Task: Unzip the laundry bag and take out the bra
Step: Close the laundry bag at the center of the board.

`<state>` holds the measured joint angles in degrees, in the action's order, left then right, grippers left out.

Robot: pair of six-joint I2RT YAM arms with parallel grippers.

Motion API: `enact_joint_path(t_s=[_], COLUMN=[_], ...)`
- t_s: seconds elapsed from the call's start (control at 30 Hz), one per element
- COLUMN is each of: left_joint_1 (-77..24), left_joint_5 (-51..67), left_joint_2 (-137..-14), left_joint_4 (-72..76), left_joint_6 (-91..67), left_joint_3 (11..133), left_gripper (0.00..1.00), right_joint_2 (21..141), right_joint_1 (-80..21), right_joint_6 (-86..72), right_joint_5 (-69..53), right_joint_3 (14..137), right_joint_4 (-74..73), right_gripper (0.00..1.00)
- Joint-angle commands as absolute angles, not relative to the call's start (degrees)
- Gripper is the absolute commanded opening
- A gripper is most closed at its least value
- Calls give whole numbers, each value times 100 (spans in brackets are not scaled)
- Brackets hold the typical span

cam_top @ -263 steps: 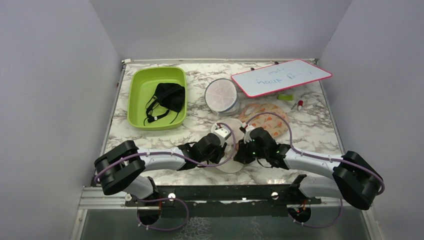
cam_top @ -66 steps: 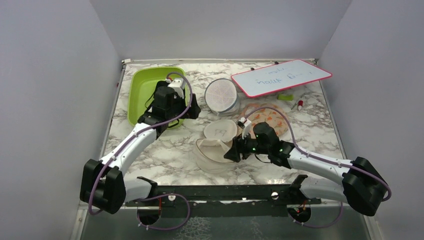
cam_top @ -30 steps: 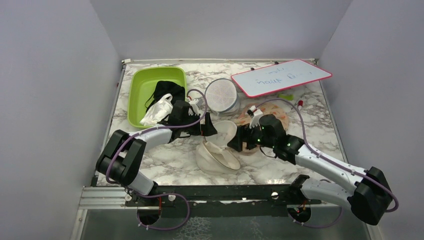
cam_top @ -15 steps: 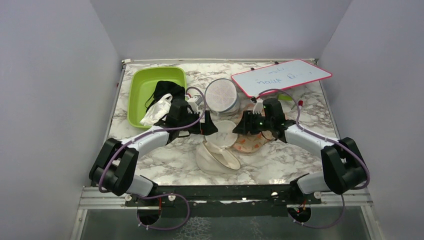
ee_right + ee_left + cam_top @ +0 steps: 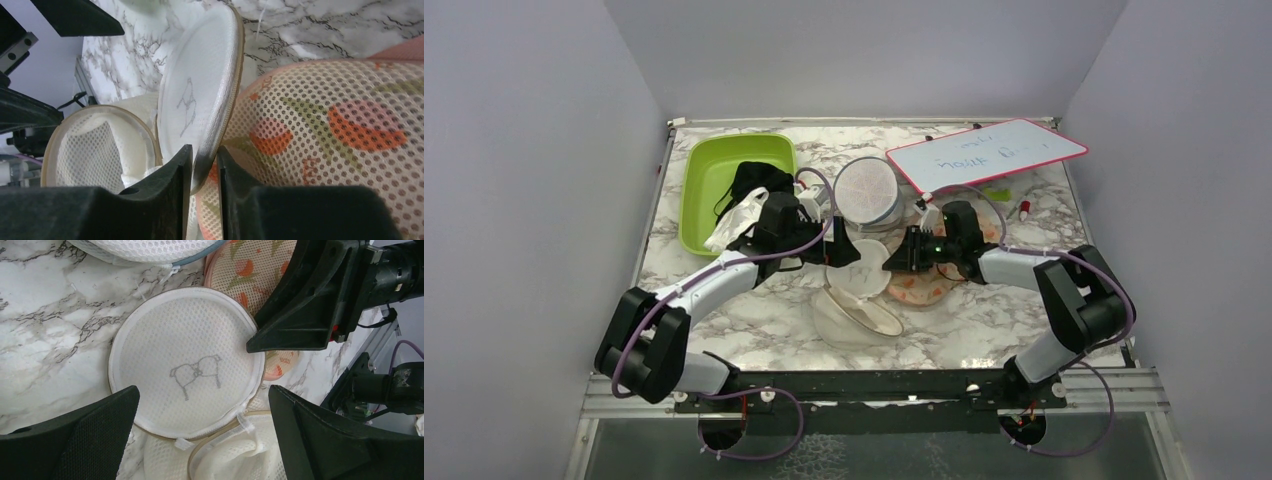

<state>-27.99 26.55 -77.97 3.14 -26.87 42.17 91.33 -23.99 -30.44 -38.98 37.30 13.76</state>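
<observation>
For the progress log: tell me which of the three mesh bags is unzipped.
The laundry bag with the bra drawing: its lid is flipped off the drum, rim pinched by the right gripper. The gridded pod and floral pouch look shut.

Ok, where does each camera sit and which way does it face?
Top external: above and behind the bases, looking down over the marble table; both arms show.
Left wrist: faces down on the white mesh drum-shaped laundry bag, lid open; open left tool frames it.
Right wrist: low, looking along the table; right tool pinches the lid's rim.
Shared: both wrist views show the lid and orange floral mesh pouch.
</observation>
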Motion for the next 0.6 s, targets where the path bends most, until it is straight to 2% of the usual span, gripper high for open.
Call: enact_joint_path(t_s=[0.0,0.07,0.23,0.57], left_joint_1=[-2830,-2832,-2832,-2829], left_joint_5=[2539,2481,2312,1588], left_joint_2=[-7531,-7425,-7180,-6291], left_joint_4=[139,101,36,-85], left_joint_6=[-2538,-2510,-2366,-2263], left_joint_3=[4383,4397,4452,4498], left_gripper=[99,99,99,99], right_joint_2=[9219,9081,8342,7344], right_joint_1=[-2382,-2382,-2382,-2382], right_joint_6=[-3099,-2887,-2329,-1619], right_joint_5=[-4455,-4669,-4930,-4905], right_joint_3=[3721,3722,3624,3781], right_joint_4=[1978,1868,1563,2241], right_gripper=[16,10,1,1])
